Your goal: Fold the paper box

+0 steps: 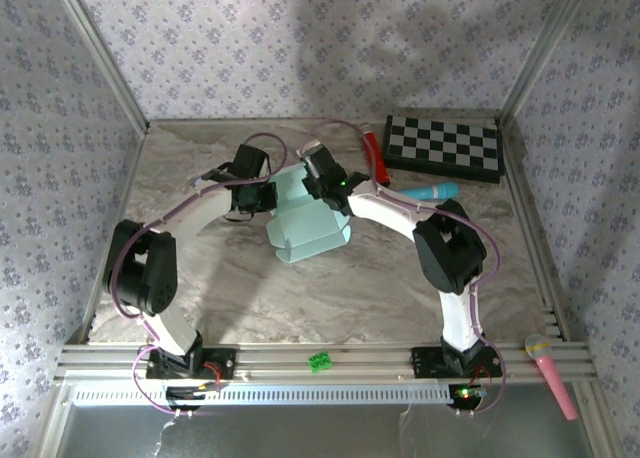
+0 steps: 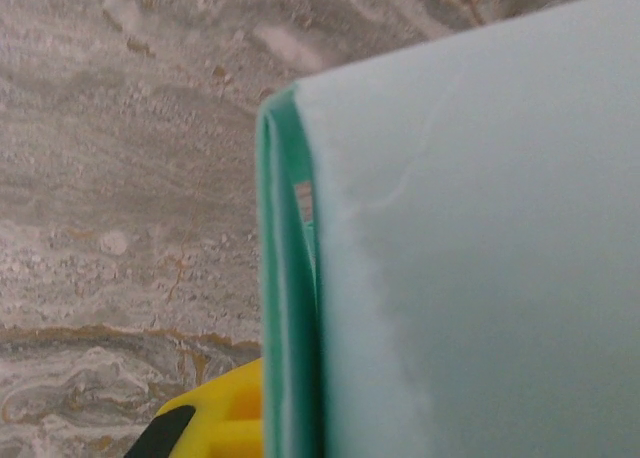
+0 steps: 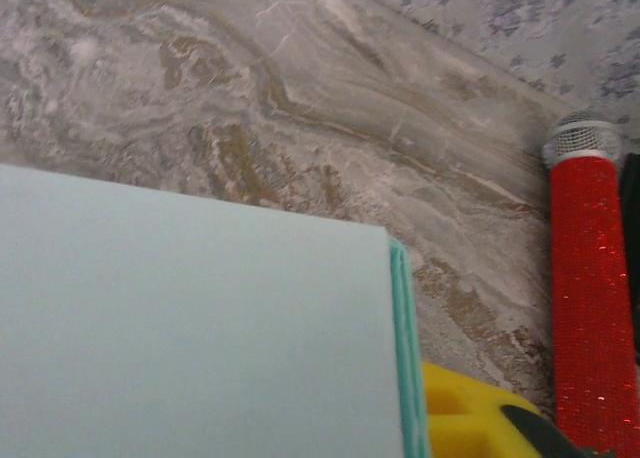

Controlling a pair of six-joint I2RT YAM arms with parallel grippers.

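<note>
Pinching the paper box (image 1: pixel 305 223) at its far-left edge, the left hand (image 1: pixel 262 196) is clamped on card. The right hand (image 1: pixel 325 190) meets its far-right edge, grip untellable. Box lies mid-bench, long axis near-to-far, hands equally close.

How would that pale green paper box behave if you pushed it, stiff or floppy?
Probably floppy: the paper box is thin card, its edge in the left wrist view just two thin layers. Likely very light, so a nudge might slide it across the marble-patterned table. Its flat panels make rolling unlikely.
</note>
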